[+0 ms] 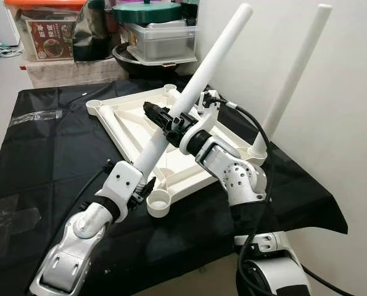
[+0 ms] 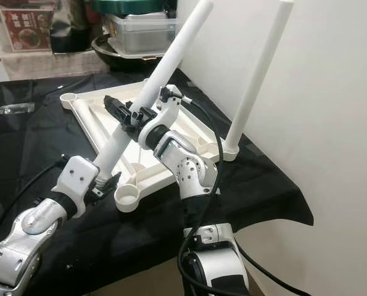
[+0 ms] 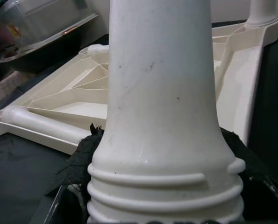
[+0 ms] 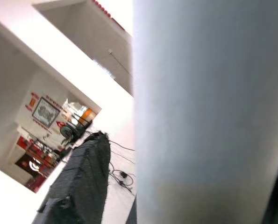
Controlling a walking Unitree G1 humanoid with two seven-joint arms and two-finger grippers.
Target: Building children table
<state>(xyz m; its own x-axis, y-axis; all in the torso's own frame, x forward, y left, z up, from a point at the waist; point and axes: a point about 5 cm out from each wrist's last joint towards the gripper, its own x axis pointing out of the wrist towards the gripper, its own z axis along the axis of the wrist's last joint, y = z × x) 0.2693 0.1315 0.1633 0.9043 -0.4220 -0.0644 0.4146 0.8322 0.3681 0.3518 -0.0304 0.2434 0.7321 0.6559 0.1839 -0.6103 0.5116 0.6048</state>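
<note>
White table leg [image 1: 203,80], cream tabletop [image 1: 131,126], black cloth [image 1: 53,160]

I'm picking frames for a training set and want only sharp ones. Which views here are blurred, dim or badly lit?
Both eye views are sharp and evenly lit; the leg and tabletop show crisp edges. The left wrist view is sharp on the leg's ribbed end, with its lower corners dark. The right wrist view is the poor one: the leg sits close and soft, and the background is tilted and overexposed.
</note>
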